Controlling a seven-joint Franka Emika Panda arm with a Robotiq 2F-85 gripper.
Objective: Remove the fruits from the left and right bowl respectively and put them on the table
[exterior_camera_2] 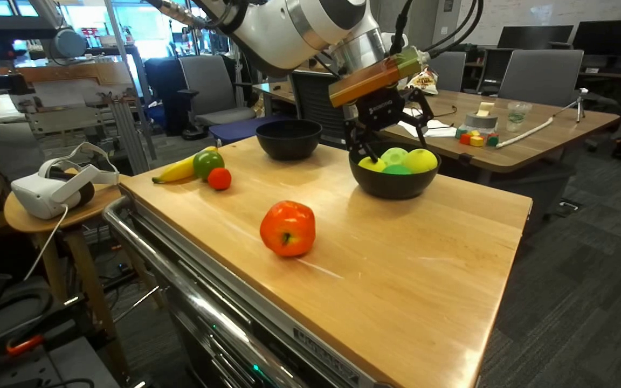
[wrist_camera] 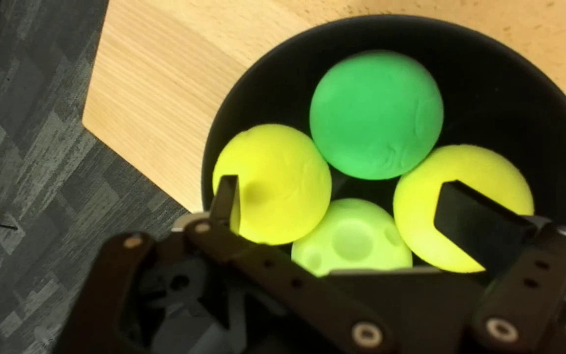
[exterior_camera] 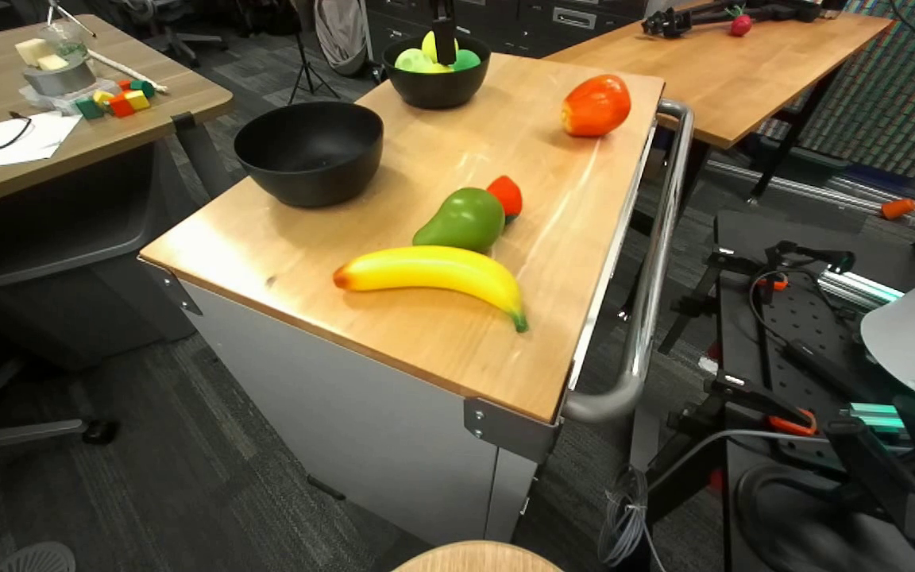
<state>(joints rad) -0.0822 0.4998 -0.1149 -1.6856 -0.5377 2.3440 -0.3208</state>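
In an exterior view, find on the table [exterior_camera: 426, 151] a banana [exterior_camera: 434, 268] in front, mango [exterior_camera: 463, 220] and small fruit [exterior_camera: 506, 195] behind it, large fruit [exterior_camera: 597, 106] at right rear, near bowl [exterior_camera: 314, 187] at left and, farther back, far bowl [exterior_camera: 435, 91] with four balls [exterior_camera: 467, 59] inside.

The windows [exterior_camera_2: 149, 19] in an exterior view are so bright that they look white and pale blue. Light makes shiny pale patches on the tabletop [exterior_camera_2: 386, 291], and a soft shadow lies beside a black bowl [exterior_camera_2: 394, 188]. The floor [exterior_camera: 171, 477] is much darker. In the wrist view, the yellow balls [wrist_camera: 283, 182] look very bright, but much of the hand [wrist_camera: 339, 184] is almost black.
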